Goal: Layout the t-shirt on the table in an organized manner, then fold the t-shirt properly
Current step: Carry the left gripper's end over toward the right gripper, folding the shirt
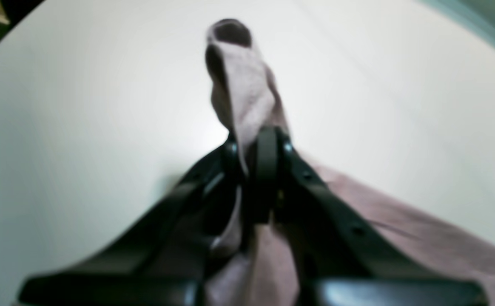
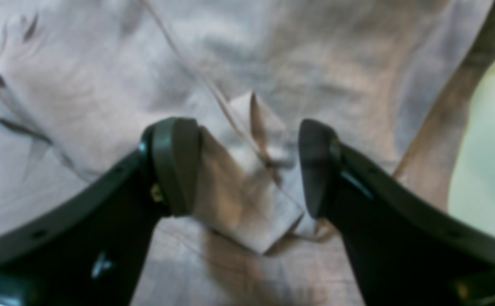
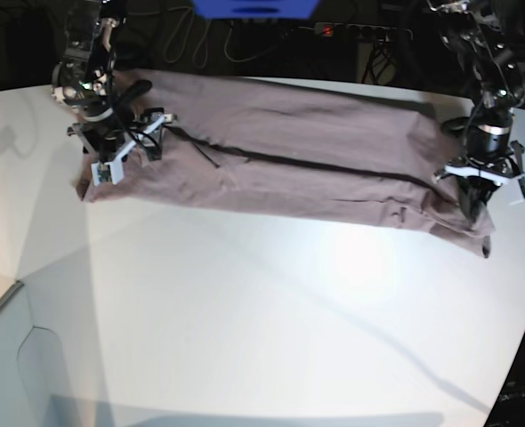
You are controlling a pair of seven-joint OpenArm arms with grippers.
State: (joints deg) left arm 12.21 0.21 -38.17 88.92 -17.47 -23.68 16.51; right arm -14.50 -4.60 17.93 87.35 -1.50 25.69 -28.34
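t-shirt (image 3: 289, 160) lies as a long folded band across the far part of the table (image 3: 245, 311), creased lengthwise. Left gripper (image 1: 256, 148) sits at the shirt's end nearest the table's curved edge, jaws pinched together on a fold of fabric that sticks up past the fingertips. Right gripper (image 2: 247, 165) is at the shirt's opposite end, jaws wide, straddling a small raised fold of cloth; fingers (image 2: 175, 161) are not clamped on it.
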